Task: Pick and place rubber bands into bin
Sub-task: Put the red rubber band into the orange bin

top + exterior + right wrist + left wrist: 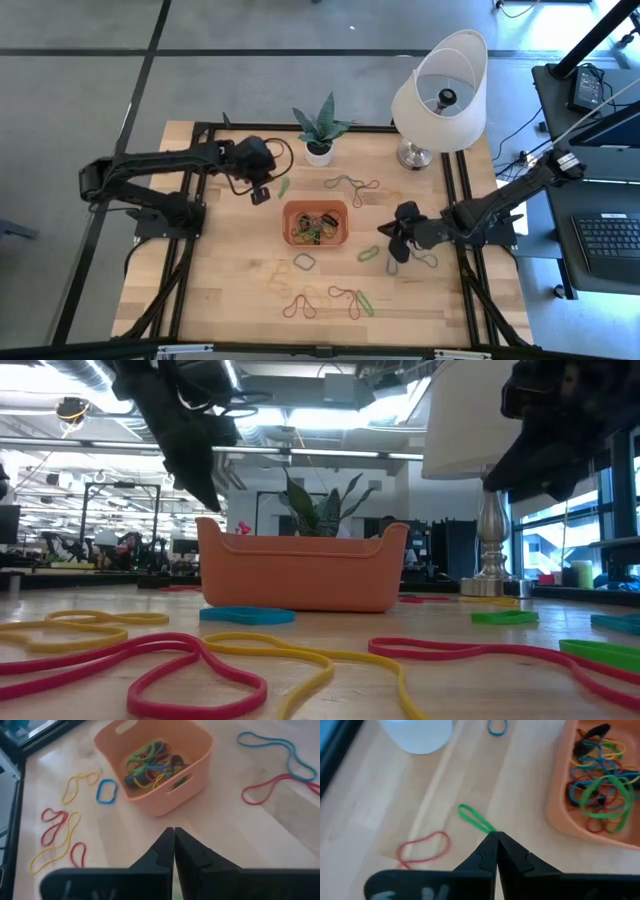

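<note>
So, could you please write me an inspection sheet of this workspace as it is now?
Surface: wooden table, bands scattered loose on it.
Job's things: orange bin mid-table, holding many bands; more bands lie around it.
Clutter: potted plant and lamp at the far edge.
Grippers: left claw shut above a green band beside the bin; right claw shut, nothing seen in it.
Cables: one looped at the left wrist.
Surroundings: keyboard at right; an office behind.

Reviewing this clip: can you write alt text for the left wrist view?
The left gripper is shut above a green rubber band lying on the wooden table. Beside it is the orange bin holding a tangle of bands; a red band lies loose nearby.
</note>
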